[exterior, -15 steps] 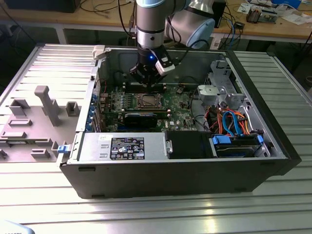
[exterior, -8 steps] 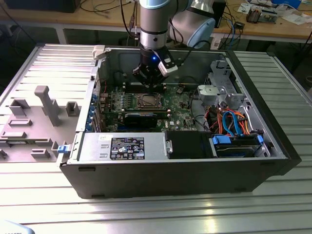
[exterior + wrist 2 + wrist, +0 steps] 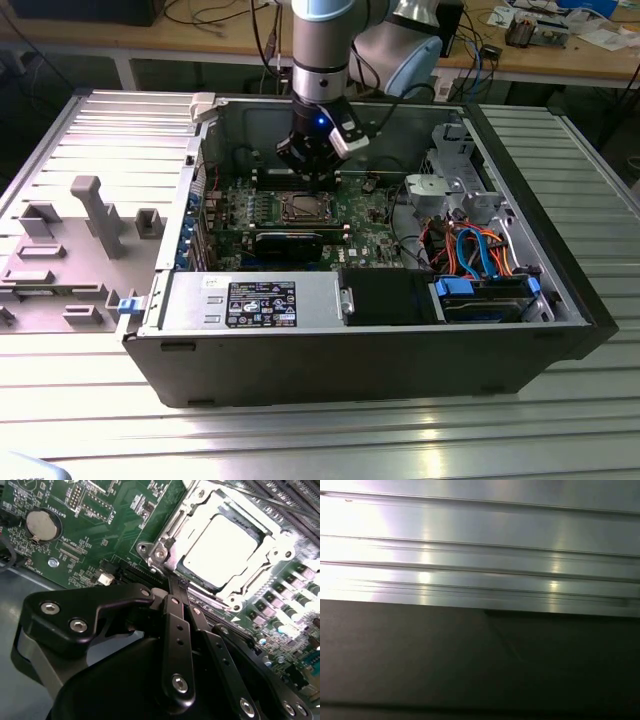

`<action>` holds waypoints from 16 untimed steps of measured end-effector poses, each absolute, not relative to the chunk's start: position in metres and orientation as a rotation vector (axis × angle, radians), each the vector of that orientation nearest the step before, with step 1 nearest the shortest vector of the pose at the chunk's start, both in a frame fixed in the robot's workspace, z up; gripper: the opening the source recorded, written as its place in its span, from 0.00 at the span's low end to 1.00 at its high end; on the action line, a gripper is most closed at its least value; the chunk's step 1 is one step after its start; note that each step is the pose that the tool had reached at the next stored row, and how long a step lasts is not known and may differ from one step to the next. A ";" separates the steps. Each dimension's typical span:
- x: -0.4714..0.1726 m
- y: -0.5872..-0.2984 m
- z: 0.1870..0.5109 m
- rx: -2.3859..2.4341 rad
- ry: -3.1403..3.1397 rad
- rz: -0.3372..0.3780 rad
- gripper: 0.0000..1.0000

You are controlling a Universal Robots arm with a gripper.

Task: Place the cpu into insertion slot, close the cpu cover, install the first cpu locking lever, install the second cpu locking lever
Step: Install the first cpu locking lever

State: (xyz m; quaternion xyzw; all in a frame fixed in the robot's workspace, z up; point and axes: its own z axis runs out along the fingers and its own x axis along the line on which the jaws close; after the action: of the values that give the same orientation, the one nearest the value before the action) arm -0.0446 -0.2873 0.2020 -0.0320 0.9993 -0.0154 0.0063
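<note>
One gripper (image 3: 172, 587) is at work: you see it in the second wrist view with its black fingers (image 3: 175, 630) pressed together, holding nothing, tips just beside the lower-left edge of the insertion slot (image 3: 160, 555). At the upper right of that frame the cpu (image 3: 222, 550) lies seated in the slot, with the cpu cover (image 3: 250, 587) closed around it. In the exterior view, the gripper (image 3: 308, 178) hangs above the green motherboard (image 3: 365, 215) at frame centre.
</note>
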 end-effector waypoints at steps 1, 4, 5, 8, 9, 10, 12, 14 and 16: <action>-0.044 -0.287 0.202 -0.100 3.127 -0.045 0.11; -0.044 -0.287 0.202 -0.102 3.127 -0.038 0.11; -0.044 -0.287 0.202 -0.102 3.127 -0.037 0.11; -0.044 -0.287 0.207 -0.102 3.126 -0.037 0.11; -0.044 -0.292 0.207 -0.102 3.127 -0.037 0.11; -0.044 -0.293 0.202 -0.103 3.130 -0.031 0.11; -0.044 -0.294 0.214 -0.106 3.130 -0.025 0.11; -0.044 -0.301 0.214 -0.106 3.130 -0.025 0.11; -0.044 -0.304 0.214 -0.106 3.130 -0.025 0.11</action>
State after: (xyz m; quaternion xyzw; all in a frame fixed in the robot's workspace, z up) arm -0.0437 -0.3041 0.2143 -0.0339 0.9994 -0.0081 0.0048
